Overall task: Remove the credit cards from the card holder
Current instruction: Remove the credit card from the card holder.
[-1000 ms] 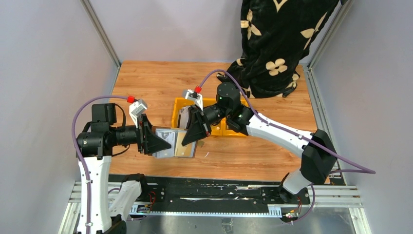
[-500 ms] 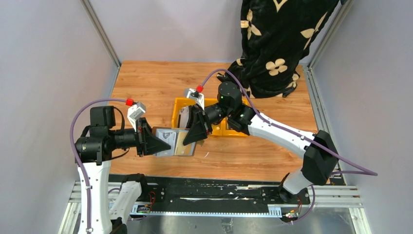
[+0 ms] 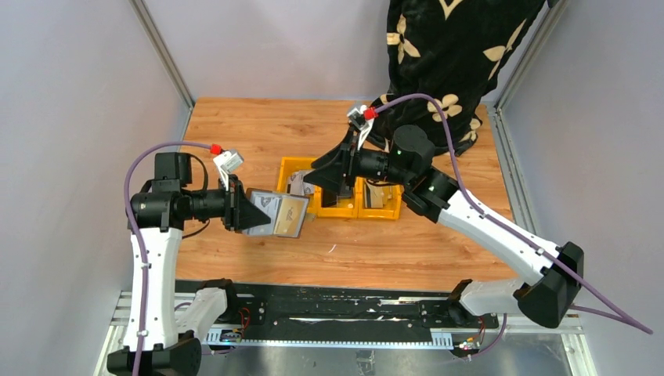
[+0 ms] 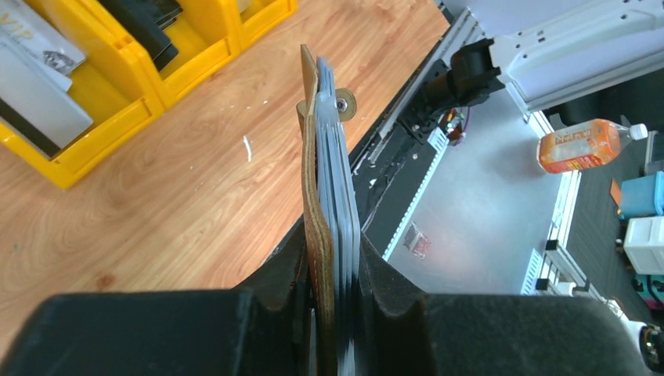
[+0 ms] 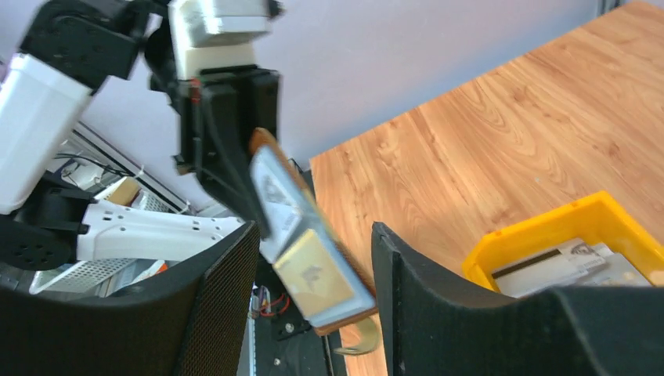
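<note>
Brown leather card holder (image 3: 278, 214) is hanging open just off the yellow tray's (image 3: 338, 210) near-left corner, with the left claw (image 3: 258, 214) pinching it narrow. Right claw (image 3: 317, 176) is no longer working at the holder; it's hovering over the tray's left compartment, jaws closing, empty. Guessing another of the credit cards (image 4: 39, 86) is lying in there now. A tan card (image 5: 313, 274) is still sitting in a sleeve, so more pulling ahead.

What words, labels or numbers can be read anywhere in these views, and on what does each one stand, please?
"VIP": on the grey-white card lying in the yellow tray, left wrist view.
Orange bottle, label: too blurred to read.
Card holder, the cards showing in its sleeves: small emblems only, too small to read.
Nothing else legible.
</note>
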